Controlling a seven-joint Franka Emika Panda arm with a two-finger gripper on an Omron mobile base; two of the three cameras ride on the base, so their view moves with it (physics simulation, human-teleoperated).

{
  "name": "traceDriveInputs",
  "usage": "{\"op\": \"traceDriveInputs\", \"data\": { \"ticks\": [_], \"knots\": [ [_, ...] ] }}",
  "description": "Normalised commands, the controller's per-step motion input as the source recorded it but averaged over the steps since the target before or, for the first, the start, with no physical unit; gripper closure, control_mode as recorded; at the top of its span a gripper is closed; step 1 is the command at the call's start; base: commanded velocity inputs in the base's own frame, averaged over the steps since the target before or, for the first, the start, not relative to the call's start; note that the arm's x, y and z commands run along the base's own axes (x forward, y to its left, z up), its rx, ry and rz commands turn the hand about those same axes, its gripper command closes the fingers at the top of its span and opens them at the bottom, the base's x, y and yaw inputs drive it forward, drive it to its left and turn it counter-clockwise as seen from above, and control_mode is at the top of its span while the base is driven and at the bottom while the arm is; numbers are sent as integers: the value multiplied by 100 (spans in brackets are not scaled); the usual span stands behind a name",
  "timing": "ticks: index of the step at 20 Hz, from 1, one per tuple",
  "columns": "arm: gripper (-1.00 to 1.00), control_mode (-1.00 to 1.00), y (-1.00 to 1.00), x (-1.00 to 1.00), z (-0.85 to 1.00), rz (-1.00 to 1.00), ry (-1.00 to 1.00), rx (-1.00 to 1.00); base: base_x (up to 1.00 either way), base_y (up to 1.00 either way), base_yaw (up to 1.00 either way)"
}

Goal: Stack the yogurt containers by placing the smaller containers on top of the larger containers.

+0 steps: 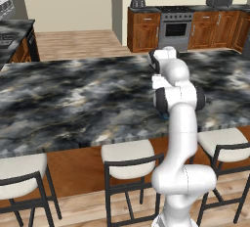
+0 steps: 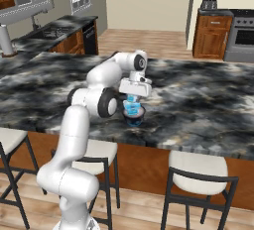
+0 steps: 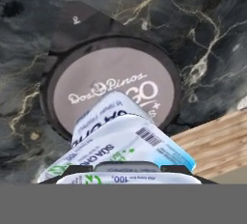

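Several yogurt tubs, one held above the others.
The gripper is clamped on a light-blue cup just over the wide dark-rimmed tub near the marble counter edge; contents unseen.

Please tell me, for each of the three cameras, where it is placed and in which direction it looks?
Left base view: behind the arm's left, facing forward over the marble counter toward the stove; the arm rises lower right.
Right base view: behind its right, same counter; the gripper holds a light-blue cup over the dark-rimmed tub.
Hand view: looks down along the gripper at that cup and tub.
Both base views share counter and arm.
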Motion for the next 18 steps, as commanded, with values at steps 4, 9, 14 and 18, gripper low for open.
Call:
{"op": "traceDriveInputs", "data": {
  "ticks": [4, 9, 14, 18],
  "knots": [
    [100, -100, -3, 0, 0, 0, 4, 0, 0, 0, 0],
    [100, -100, -1, 1, 0, 0, 0, 0, 0, 0, 0],
    [100, -100, -1, 1, 0, 0, 0, 0, 0, 0, 0],
    [100, -100, -1, 0, 0, 0, 3, 0, 0, 0, 0]
  ]
}}
